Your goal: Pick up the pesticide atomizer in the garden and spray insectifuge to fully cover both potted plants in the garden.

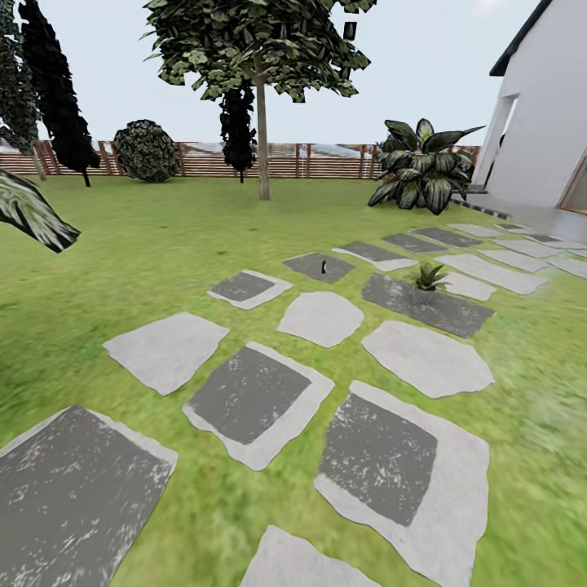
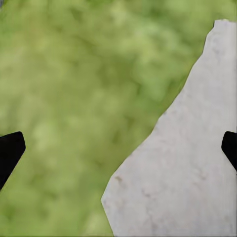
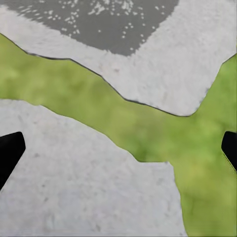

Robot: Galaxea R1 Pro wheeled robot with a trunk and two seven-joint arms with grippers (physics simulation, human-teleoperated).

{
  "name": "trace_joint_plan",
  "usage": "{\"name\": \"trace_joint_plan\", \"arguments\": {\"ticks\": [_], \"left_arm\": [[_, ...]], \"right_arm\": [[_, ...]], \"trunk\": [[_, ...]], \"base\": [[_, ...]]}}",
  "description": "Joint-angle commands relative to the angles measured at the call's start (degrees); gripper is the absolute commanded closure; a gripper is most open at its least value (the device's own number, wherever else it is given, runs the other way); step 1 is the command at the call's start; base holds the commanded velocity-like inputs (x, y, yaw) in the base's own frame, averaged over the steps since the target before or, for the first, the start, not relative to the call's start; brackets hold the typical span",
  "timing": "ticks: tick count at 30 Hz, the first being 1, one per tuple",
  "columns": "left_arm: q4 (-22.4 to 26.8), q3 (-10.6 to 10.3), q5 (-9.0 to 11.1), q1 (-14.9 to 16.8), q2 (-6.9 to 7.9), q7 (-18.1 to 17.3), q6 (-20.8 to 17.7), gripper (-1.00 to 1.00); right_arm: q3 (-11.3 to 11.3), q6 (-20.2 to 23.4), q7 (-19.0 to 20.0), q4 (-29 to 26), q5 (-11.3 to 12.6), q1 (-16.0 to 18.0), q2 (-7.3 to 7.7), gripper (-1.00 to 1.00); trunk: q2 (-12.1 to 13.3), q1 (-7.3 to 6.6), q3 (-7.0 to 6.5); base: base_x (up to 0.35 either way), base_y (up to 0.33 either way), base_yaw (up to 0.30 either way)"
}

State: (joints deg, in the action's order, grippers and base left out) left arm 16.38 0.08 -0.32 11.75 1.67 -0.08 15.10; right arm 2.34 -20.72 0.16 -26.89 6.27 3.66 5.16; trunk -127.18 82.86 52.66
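Far ahead in the head view, the pesticide atomizer (image 1: pixel 324 266) stands as a tiny dark upright bottle on a dark paving stone (image 1: pixel 318 267). To its right, one potted plant (image 1: pixel 427 279) with pointed olive leaves sits on another dark stone. The second potted plant is out of view. My left gripper (image 2: pixel 118 148) is open above the lawn and the edge of a pale stone, its black fingertips (image 2: pixel 10 150) wide apart. My right gripper (image 3: pixel 118 150) is open too, over pale stones with a strip of grass between them. Both grippers are empty.
Grey and pale paving stones (image 1: pixel 249 395) run across the green lawn toward a white house (image 1: pixel 542 114) at the right. A tree (image 1: pixel 262 122), a big leafy plant (image 1: pixel 424 167), a round bush (image 1: pixel 147 151) and the brown slat fence (image 1: pixel 318 161) stand at the back.
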Motion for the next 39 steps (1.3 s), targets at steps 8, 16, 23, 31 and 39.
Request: {"name": "trace_joint_plan", "arguments": {"ticks": [8,16,23,31,39], "left_arm": [[-0.05,0.01,-0.03,0.03,-0.03,-0.03,0.19,-1.00],[-0.07,0.01,-0.03,0.03,-0.03,-0.04,0.19,-1.00],[-0.08,0.01,-0.03,0.03,-0.05,-0.02,0.19,-1.00],[-0.11,0.01,-0.11,0.03,-0.03,-0.09,0.19,-1.00],[-0.11,0.01,-0.12,0.03,-0.05,-0.07,0.19,-1.00]], "right_arm": [[-0.10,-0.28,0.02,-0.19,0.66,0.03,0.12,-1.00],[-0.14,-0.29,0.02,-0.13,0.60,0.03,0.11,-1.00],[-0.14,-0.29,0.02,-0.09,0.58,0.03,0.11,-1.00],[-0.14,-0.29,0.02,-0.09,0.58,0.03,0.11,-1.00],[-0.14,-0.29,0.02,-0.09,0.58,0.03,0.11,-1.00]], "trunk": [[-0.02,0.03,0.05],[-0.02,0.03,0.05],[-0.02,0.03,0.05],[-0.02,0.03,0.05],[-0.02,0.03,0.05]], "base": [[0.339,0.016,0.000],[0.339,0.076,0.000],[0.339,0.081,0.000],[0.339,0.082,0.000],[0.339,0.084,0.000]]}}
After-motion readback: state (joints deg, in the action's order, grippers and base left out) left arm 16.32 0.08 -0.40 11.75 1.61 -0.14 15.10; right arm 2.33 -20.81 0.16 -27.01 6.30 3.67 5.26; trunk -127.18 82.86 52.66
